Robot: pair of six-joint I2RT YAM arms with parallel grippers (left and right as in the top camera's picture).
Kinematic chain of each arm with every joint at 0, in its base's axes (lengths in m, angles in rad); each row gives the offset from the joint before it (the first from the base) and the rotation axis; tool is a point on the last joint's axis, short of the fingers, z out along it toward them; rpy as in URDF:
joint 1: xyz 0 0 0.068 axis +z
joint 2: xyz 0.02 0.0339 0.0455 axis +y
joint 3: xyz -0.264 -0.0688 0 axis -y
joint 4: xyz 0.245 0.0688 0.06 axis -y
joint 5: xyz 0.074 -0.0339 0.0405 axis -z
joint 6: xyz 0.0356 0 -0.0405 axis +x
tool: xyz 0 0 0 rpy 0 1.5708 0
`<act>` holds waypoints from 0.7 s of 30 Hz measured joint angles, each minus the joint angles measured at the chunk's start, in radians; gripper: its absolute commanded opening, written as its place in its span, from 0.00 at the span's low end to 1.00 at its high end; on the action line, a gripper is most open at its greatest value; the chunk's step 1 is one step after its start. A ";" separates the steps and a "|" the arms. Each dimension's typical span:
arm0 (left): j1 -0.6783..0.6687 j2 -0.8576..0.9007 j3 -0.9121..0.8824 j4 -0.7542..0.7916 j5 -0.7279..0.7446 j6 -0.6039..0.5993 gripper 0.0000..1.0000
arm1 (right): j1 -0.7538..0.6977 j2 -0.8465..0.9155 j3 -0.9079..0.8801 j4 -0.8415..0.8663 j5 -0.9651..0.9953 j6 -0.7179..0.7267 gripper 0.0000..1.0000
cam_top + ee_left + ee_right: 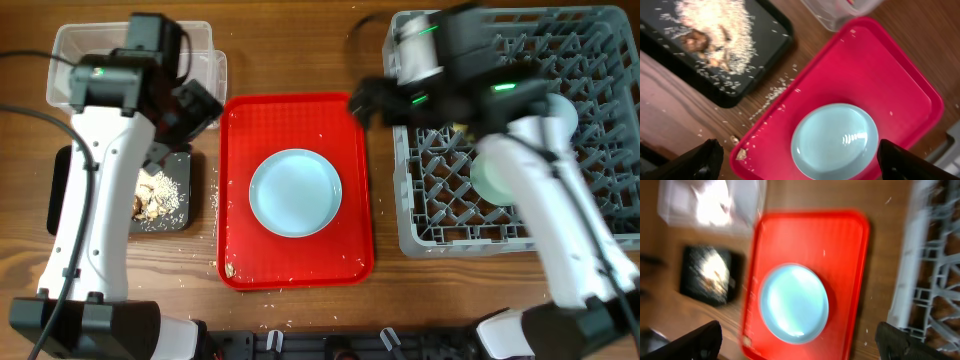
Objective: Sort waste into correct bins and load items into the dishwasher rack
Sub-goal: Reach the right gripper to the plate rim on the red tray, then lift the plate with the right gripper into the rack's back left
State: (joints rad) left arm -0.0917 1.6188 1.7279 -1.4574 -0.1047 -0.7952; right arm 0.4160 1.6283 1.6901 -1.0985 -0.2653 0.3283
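Plate: the light blue plate (295,192) lies flat in the middle of the red serving tray (240,130), touched by neither hand. It looks like the one dish not yet loaded.
Food waste: rice-like crumbs and brown lumps (710,30) are heaped in the black tray (186,222) just left of the red serving tray, probably to keep them apart from paper. Stray grains dot the tray's left edge and the desk (400,300) beside it.
Paper waste: the clear tub (205,60) sits beyond the tray's far-left corner. The right wrist view shows something white inside, too blurred to name.
Rack: the dishwasher rack (450,225) stands just right of the tray. A mint-green bowl (490,175) sits in it, partly under the right arm. Cup and spoon cannot be picked out.
Left hand: the left hand (198,108) hangs near the tray's far-left corner with its fingers wide apart and nothing between them. The arm reaches forward over the black tray, wrist bent toward the plate.
Right hand: the right hand (365,102) hangs over the tray's far-right corner, fingers apart and empty. The arm crosses the rack, wrist turned toward the tray.
Next move: the plate's thin rim lies close against the tray, so a pinch at the rim seems needed. The right hand is better placed to carry it to the rack.
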 measured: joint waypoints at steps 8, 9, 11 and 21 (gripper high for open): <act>0.114 0.000 0.000 -0.066 -0.072 0.000 1.00 | 0.172 0.256 -0.095 0.072 0.174 -0.027 0.68; 0.120 0.000 0.000 -0.067 -0.076 0.000 1.00 | 0.172 0.287 -0.096 0.074 0.183 -0.029 0.63; 0.124 0.000 0.000 -0.068 -0.082 0.000 1.00 | 0.171 0.348 -0.097 0.083 0.193 -0.048 0.54; 0.124 0.000 0.000 -0.069 -0.085 0.000 1.00 | 0.170 0.526 -0.098 0.105 0.168 -0.125 0.39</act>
State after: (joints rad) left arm 0.0322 1.6188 1.7279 -1.5261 -0.1902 -0.7948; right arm 0.5858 2.1540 1.5921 -0.9939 -0.0971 0.2031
